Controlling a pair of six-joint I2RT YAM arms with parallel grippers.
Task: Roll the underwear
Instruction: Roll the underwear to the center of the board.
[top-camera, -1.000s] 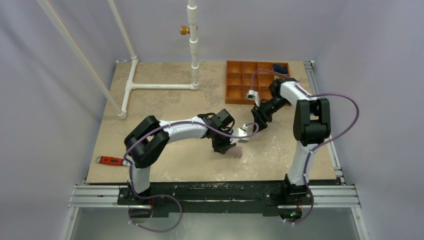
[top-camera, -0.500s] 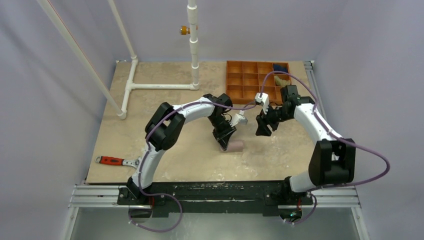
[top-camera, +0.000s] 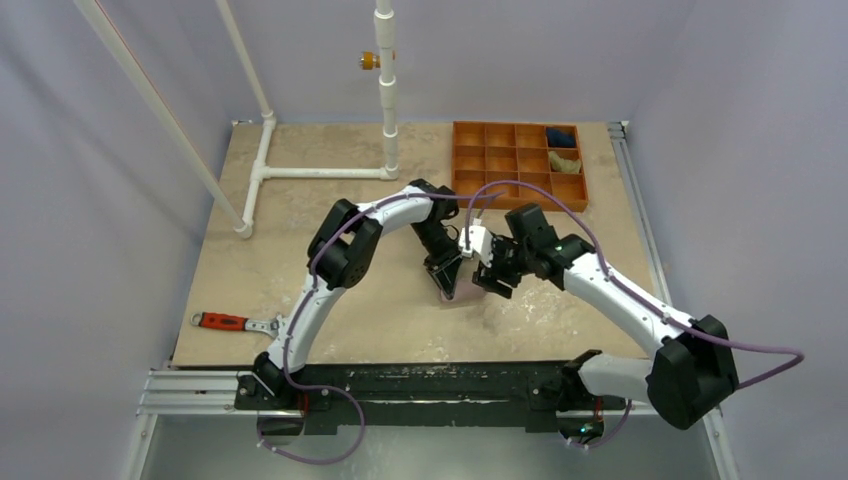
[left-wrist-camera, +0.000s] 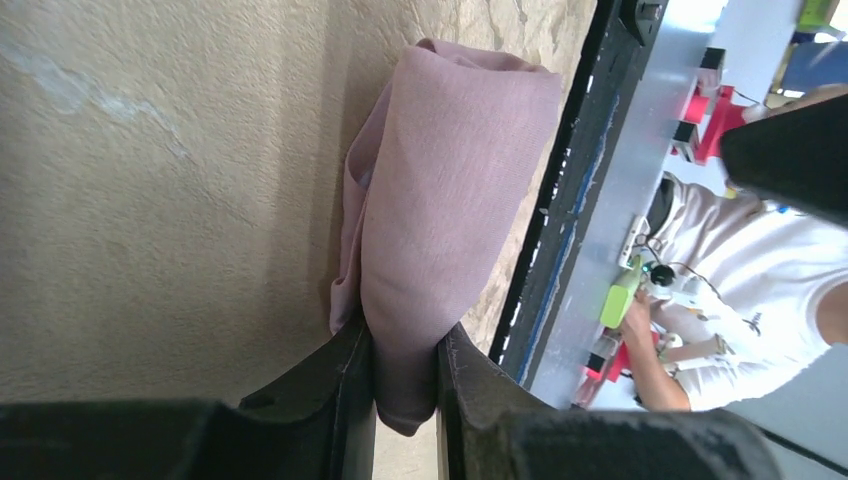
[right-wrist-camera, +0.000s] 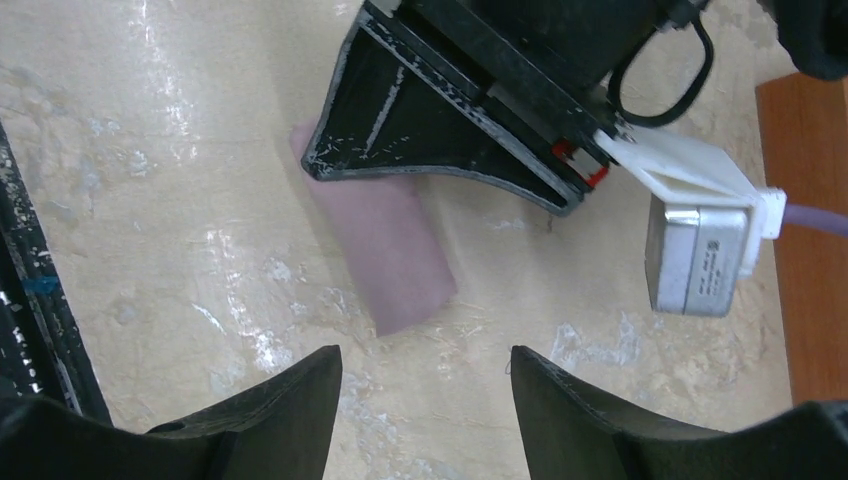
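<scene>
The underwear (left-wrist-camera: 445, 190) lies rolled on the worktop (left-wrist-camera: 150, 200), toward 5 o'clock of its centre. The left fingers (left-wrist-camera: 330, 400) pinch one end of the roll. The right fingers (right-wrist-camera: 280, 400) hover open above it, holding nothing. Releasing or dragging the pinched end carelessly could let the soft roll spring loose and unfurl.

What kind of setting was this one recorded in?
Probably a robotics lab test cell: a stone-look table walled in by plain pale panels, an aluminium rail at its near edge, a white pipe frame, and a person glimpsed beyond it in the left wrist view.
</scene>
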